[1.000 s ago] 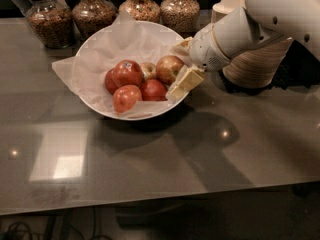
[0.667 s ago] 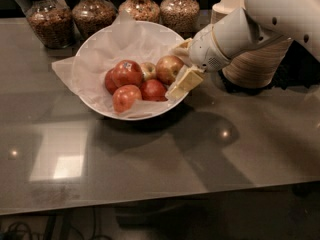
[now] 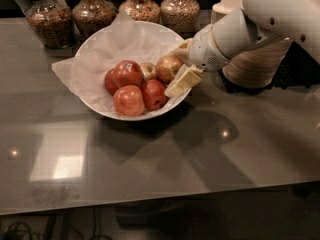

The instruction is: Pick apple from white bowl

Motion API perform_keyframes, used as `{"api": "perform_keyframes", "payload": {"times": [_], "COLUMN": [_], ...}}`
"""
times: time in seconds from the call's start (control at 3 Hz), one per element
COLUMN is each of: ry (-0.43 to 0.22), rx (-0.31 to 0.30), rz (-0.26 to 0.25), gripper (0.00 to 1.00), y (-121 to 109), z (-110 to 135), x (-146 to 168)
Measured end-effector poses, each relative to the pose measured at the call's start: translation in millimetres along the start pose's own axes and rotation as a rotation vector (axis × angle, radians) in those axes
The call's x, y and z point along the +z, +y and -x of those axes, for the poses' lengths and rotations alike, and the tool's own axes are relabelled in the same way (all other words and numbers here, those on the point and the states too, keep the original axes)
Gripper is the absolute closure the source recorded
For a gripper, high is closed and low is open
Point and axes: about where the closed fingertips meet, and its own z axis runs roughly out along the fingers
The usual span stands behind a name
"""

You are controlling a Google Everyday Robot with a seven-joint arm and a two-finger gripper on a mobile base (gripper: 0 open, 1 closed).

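The white bowl, lined with crumpled white paper, stands at the back middle of the dark table. It holds several apples. The pale yellow-green, reddish-blushed apple lies at the bowl's right side. My gripper reaches in over the right rim, one finger below the apple and the other above it, still wide apart and closing. The apple still rests in the bowl among the others.
In the bowl are also a deep red stickered apple, a small yellowish apple and three red apples. Glass jars of grains line the back edge. A stack of beige paper bowls stands right of the bowl, behind my arm.
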Motion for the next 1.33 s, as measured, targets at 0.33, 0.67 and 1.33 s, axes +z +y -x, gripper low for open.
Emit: {"api": "perform_keyframes", "payload": {"times": [0.33,0.67,1.33], "ry": [0.0,0.0,0.0], "rx": [0.0,0.0,0.0], "rz": [0.0,0.0,0.0], "gripper": [0.47,0.7,1.0], "y": [0.0,0.0,0.0], "z": [0.0,0.0,0.1], "x": [0.0,0.0,0.1]}}
